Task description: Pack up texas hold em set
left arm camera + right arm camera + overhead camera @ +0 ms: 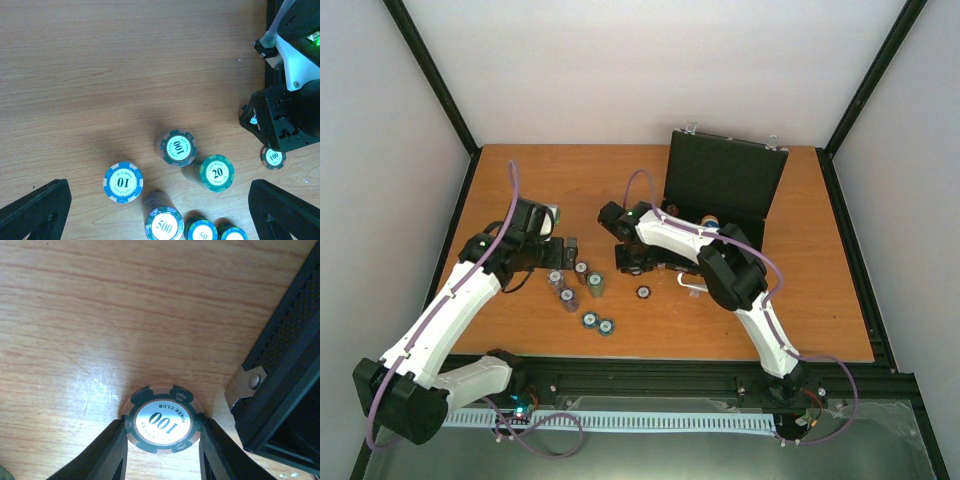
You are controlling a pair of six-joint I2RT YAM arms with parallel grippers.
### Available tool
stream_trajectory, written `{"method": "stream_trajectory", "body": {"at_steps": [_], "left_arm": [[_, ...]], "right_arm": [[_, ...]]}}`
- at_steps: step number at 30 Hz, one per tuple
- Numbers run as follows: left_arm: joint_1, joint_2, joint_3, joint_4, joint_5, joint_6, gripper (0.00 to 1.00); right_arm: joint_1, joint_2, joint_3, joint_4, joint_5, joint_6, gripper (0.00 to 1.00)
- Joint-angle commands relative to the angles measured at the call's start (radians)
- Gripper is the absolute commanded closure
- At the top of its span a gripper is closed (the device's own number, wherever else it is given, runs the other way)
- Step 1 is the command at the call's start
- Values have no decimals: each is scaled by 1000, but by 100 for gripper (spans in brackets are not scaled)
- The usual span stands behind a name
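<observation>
My right tool [162, 447] clamps the round green-edged "100" poker chip [163, 419], flat on the wood-grain worktop [90, 310]; my left tool [160, 212] stands wide apart.

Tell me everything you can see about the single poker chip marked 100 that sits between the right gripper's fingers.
The round poker chip marked 100 has a shiny white centre reading POKER CLUB and a dark green and pink rim. It looks plastic. It lies flat, face up, on the wooden table, near the black case without touching it. The right gripper has a finger against each side.
</observation>
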Motion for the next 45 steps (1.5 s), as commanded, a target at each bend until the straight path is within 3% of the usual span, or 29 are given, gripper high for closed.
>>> {"method": "stream_trajectory", "body": {"at_steps": [1, 15, 19, 24, 27, 28, 34, 39, 45], "left_arm": [[-1, -1, 25, 17, -5, 11, 0], [-1, -2, 16, 20, 2, 7, 0], [-1, -1, 20, 20, 4, 8, 0], [-1, 16, 40, 15, 33, 43, 0], [-1, 43, 65, 23, 91, 84, 0], [0, 58, 76, 26, 123, 93, 0], [-2, 143, 111, 104, 316, 108, 1], [-24, 250, 181, 119, 363, 113, 8], [-165, 404, 233, 148, 343, 184, 11]], "right_arm": [[17, -12, -16, -5, 12, -44, 72], [43, -92, 3, -54, -2, -82, 71], [54, -114, 5, -63, 15, -97, 65], [55, -165, 36, -102, 94, -111, 34], [46, -211, 62, -121, 150, -114, 2], [37, -228, 62, -126, 160, -112, 0], [-57, -348, 15, -136, 215, -112, 0], [-147, -480, -50, -132, 294, -133, 0], [-238, -607, -144, -125, 350, -208, 0]]}}
